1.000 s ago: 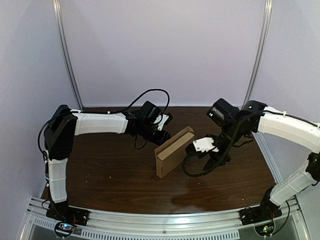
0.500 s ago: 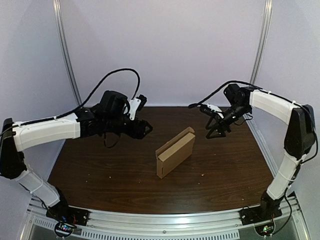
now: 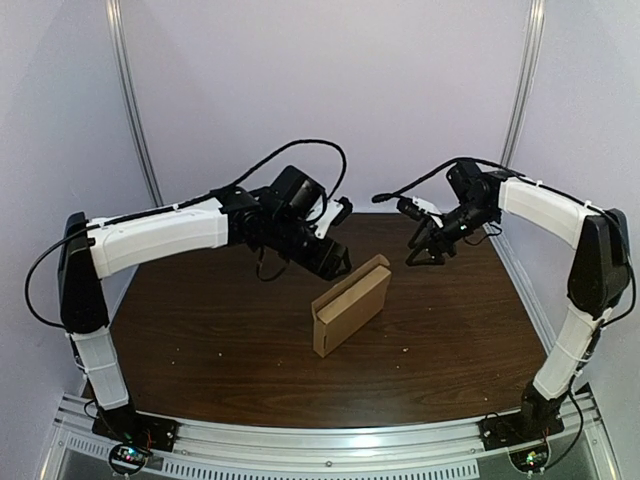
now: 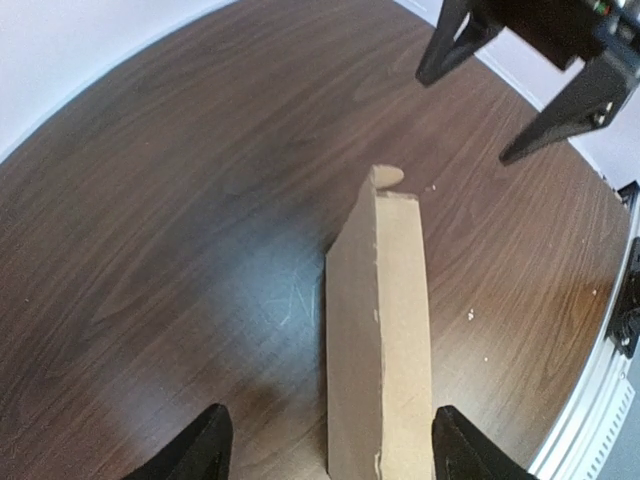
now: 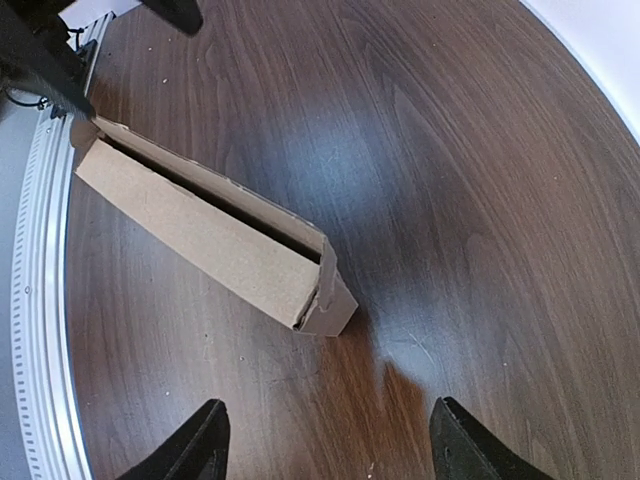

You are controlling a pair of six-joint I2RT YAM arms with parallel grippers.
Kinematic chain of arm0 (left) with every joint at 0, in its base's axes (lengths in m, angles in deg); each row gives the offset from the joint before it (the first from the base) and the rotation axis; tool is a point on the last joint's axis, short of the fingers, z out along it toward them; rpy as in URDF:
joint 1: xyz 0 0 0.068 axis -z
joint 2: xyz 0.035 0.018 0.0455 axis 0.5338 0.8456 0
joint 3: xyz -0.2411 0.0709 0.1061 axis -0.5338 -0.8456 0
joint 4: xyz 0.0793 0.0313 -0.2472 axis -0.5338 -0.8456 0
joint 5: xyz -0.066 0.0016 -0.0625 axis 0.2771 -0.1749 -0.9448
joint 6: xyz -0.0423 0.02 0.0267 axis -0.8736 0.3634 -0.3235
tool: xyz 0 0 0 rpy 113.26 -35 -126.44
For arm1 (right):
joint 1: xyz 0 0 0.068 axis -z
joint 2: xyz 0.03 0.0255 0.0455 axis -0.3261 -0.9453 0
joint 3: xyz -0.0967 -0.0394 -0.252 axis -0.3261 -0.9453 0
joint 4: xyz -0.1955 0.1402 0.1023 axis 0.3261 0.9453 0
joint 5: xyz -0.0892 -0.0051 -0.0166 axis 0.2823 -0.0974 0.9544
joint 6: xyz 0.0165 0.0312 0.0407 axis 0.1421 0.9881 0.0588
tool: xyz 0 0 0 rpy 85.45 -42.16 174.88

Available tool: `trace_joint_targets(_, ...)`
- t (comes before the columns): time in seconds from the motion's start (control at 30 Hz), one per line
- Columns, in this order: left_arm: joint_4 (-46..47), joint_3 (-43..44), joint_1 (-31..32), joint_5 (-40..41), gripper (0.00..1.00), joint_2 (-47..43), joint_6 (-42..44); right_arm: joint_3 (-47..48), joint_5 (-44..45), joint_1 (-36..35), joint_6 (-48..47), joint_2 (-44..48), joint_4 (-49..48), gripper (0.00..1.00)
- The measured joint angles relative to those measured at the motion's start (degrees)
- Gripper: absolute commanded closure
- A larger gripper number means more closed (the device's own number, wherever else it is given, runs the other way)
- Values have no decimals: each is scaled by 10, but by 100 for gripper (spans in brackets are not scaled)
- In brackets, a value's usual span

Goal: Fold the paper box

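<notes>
Box: our paper box [image 3: 350,303] stands on a long narrow edge near the middle of the table [image 3: 200,340], set diagonally, with neither gripper touching it.
Left gripper: the left gripper [image 3: 338,264] is spread wide and holds nothing. It hovers above the box's near end, and the wrist view shows the top edge running between its fingers.
Right gripper: the right gripper [image 3: 425,258] is likewise spread and empty, well apart from the box to its far right.
Seam: we see a dark gap along the top, so we judge the lid untucked.
Risk: a sideways nudge could topple a box this thin; off-centre pressing could crease a wall.
Risk: the arms could clash if both close on the same end.
Around: the left arm's cable [image 3: 300,150] loops overhead, and the rail [image 3: 320,455] runs along the near edge. We see nothing between the grippers and the box.
</notes>
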Motion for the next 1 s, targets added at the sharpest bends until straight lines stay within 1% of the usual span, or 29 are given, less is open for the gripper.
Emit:
trace_joint_targets(0.13,-43,20,22,0,27,32,5,-19,6,0,26,25,-5,31)
trace_joint_targets(0.23,-80,53,40,3,27,65,11,-38,7,0,37,28,-11,31)
trace_joint_targets(0.4,-132,108,62,42,27,105,18,-60,8,0,49,30,-11,31)
trace_joint_targets(0.6,-175,145,70,64,40,130,26,-62,8,0,52,45,-11,31)
trace_joint_targets(0.87,-205,159,75,69,42,147,39,-67,8,0,71,56,-14,31)
trace_joint_targets(1.0,-212,171,78,74,53,152,45,-67,12,0,88,64,-16,31)
